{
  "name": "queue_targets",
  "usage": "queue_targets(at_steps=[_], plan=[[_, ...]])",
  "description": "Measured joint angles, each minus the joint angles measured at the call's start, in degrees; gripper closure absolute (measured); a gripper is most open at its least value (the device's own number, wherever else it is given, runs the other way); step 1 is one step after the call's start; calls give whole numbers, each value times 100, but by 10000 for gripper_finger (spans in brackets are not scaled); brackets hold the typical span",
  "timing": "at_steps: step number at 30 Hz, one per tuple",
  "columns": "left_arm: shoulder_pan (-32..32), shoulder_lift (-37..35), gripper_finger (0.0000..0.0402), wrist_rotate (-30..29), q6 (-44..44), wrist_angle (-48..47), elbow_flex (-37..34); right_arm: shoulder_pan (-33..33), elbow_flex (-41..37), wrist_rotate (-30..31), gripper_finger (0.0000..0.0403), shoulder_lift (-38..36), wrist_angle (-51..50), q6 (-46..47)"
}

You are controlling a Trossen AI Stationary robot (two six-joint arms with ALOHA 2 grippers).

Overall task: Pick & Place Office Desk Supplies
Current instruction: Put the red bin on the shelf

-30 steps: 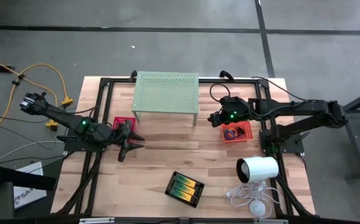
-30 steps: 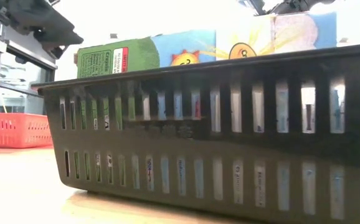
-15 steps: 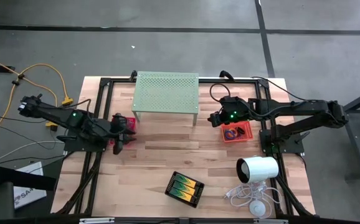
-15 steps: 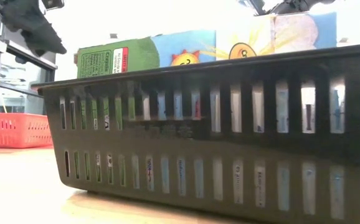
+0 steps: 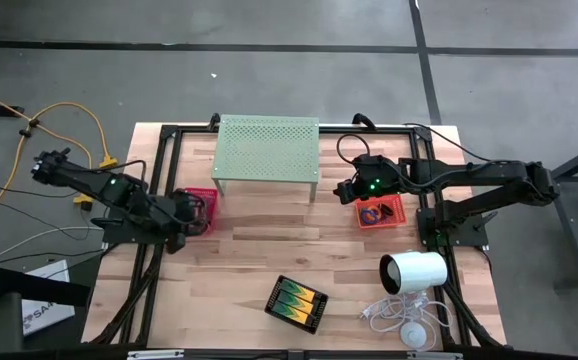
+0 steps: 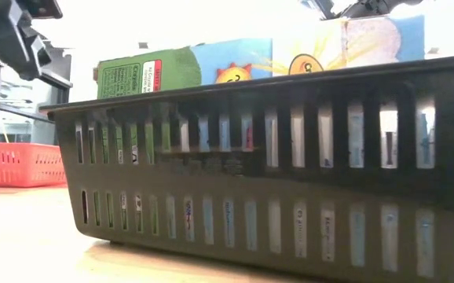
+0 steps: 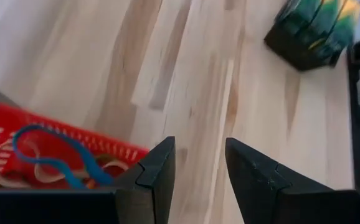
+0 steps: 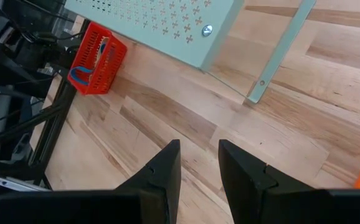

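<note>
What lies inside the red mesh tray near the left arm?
In the red mesh tray lie a blue rubber-band loop and paler loops. The left gripper covers the tray's near part, so anything there is hidden.

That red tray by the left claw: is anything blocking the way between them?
Nothing visible does. The left gripper, fingers apart and empty, hangs right beside the red tray, whose rubber bands lie in plain sight; only bare table lies ahead.
</note>
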Motion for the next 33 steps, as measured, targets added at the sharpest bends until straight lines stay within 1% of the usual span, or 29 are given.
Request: queue_targets(at_steps=[3,7,13,24,29,33], plan=[[-57,0,266,85,-194,-309,0,-1,0,0,308,0,1,1],[-281,77,266,113,-283,-703,0,-1,0,0,308,0,2,1],[-709,421,266,-254,-431,-1151,0,0,0,0,308,0,2,0],[-1358,1456,266,-742,-465,-1221,-9,-1,0,0,308,2,4,1],[-1466,1900,266,-880,-662,-1221,-10,-1,0,0,308,2,4,1],[-1471,2158,266,-837,-759,-1151,-13,-1,0,0,308,2,4,-1]])
